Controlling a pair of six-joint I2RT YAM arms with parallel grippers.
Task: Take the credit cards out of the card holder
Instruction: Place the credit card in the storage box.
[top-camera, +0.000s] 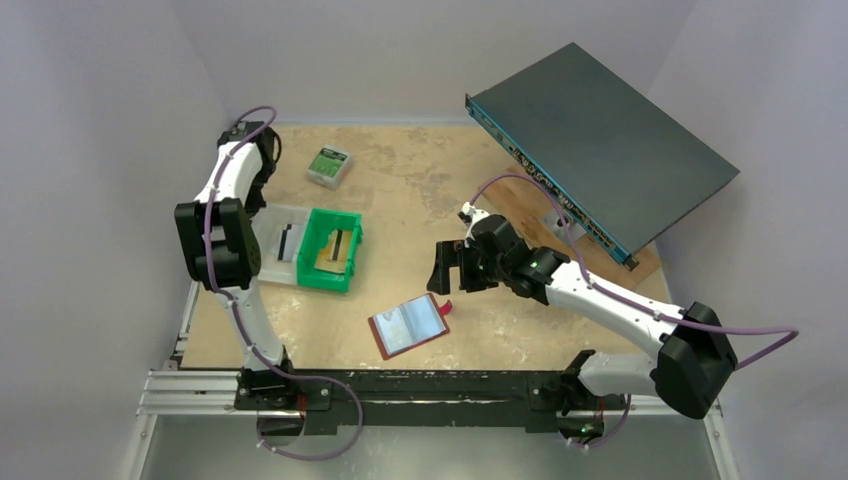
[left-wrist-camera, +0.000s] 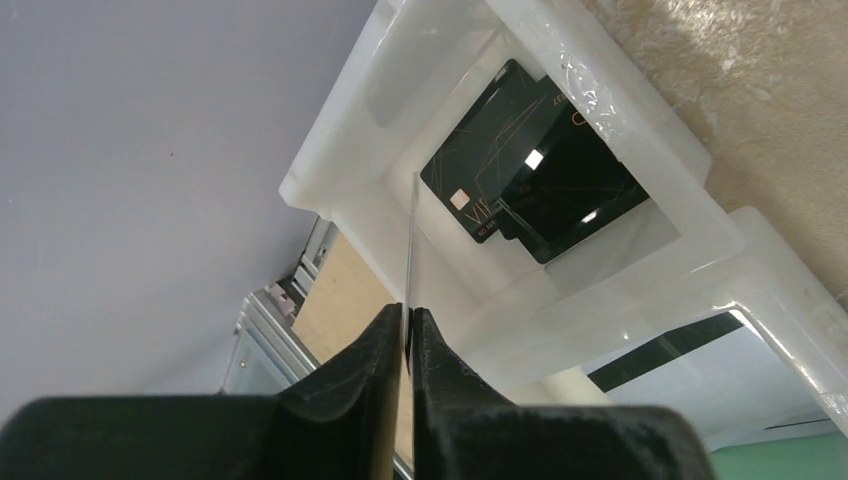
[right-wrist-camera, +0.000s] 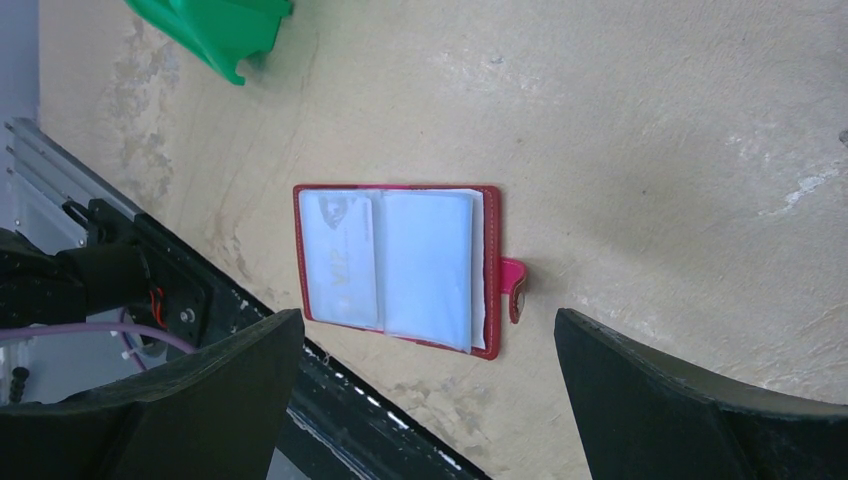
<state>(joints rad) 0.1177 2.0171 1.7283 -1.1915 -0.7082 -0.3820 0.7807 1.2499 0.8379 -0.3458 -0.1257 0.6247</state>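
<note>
Over on the left side of the bench (top-camera: 430, 180), the left claw (left-wrist-camera: 407, 325) was pinched tight on a thin card (left-wrist-camera: 409, 240). I only caught that one edge-on, so no idea what colour it was. It hung right above a clear plastic tray (left-wrist-camera: 330, 150), and two black credit cards (left-wrist-camera: 530, 170) were already lying flat in the bottom of that tray, overlapping each other. A green bin (top-camera: 333, 250) sat just beyond a second clear tray, touching its right side as far as I could tell.

Meanwhile the card holder (right-wrist-camera: 400, 265) lay flat near the front middle of the bench. It was folded out with its pale blue-grey pockets facing up and the little snap tab (right-wrist-camera: 513, 288) sticking out one side. Something pale with faint print showed through one pocket, but I couldn't make out what exactly. The right claw (top-camera: 445, 272) hovered over it, a bit off toward the tab side, jaws spread as wide as they go and holding nothing.

Farther back there was a small green-and-white box (top-camera: 329, 165). A big dark flat unit (top-camera: 600, 140) was propped at a tilt in the right rear corner.
</note>
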